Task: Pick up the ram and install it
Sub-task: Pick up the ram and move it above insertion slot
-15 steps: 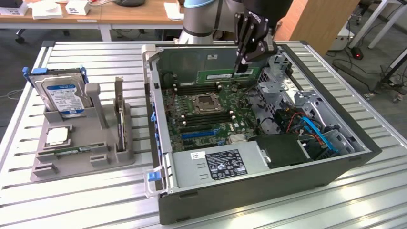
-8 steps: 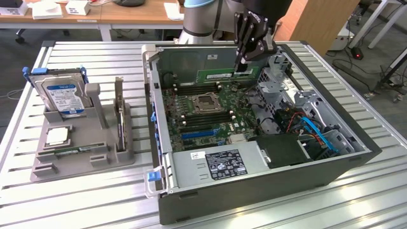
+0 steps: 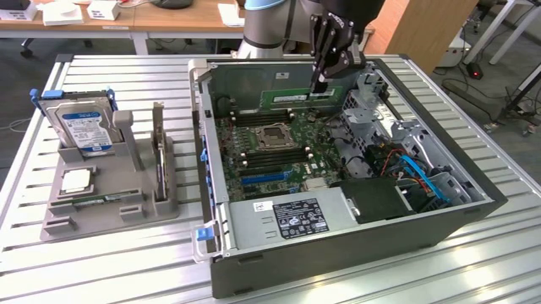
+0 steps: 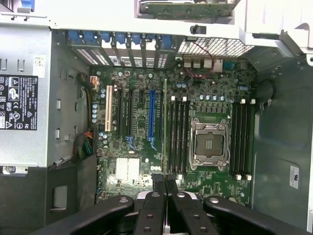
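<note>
"Green stick (image 3: 292,98), where is it?"

"Pinched edge-up in the hand (image 4: 165,182), hanging over the board (image 4: 215,191) inside the open case (image 3: 338,253), not seated."

"Which step?"

"Carrying it to install, I'd judge. Seating calls for its edge lined up square over a slot (image 4: 178,132)."
</note>
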`<state>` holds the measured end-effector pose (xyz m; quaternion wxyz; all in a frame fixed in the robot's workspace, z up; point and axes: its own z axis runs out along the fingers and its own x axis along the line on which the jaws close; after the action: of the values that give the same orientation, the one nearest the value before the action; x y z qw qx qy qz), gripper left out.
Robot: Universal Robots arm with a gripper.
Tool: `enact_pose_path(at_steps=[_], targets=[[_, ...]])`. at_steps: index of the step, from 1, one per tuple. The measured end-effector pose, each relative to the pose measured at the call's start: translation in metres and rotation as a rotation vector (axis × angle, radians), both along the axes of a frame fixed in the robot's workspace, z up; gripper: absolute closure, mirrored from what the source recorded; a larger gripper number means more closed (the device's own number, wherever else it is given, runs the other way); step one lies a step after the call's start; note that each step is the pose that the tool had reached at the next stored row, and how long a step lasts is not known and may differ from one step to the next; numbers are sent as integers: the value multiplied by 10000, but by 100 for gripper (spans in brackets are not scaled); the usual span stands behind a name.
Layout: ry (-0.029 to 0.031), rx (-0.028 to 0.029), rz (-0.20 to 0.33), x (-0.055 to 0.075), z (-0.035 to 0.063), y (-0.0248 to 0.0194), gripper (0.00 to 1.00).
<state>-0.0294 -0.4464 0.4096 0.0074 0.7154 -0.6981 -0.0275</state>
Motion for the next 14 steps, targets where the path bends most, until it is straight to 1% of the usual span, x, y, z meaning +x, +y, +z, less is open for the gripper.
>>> enact_pose_path(at_steps=[7,14], targets=[[-1,0,0,0,0,66,89],[0,0,0,0,0,121,89]])
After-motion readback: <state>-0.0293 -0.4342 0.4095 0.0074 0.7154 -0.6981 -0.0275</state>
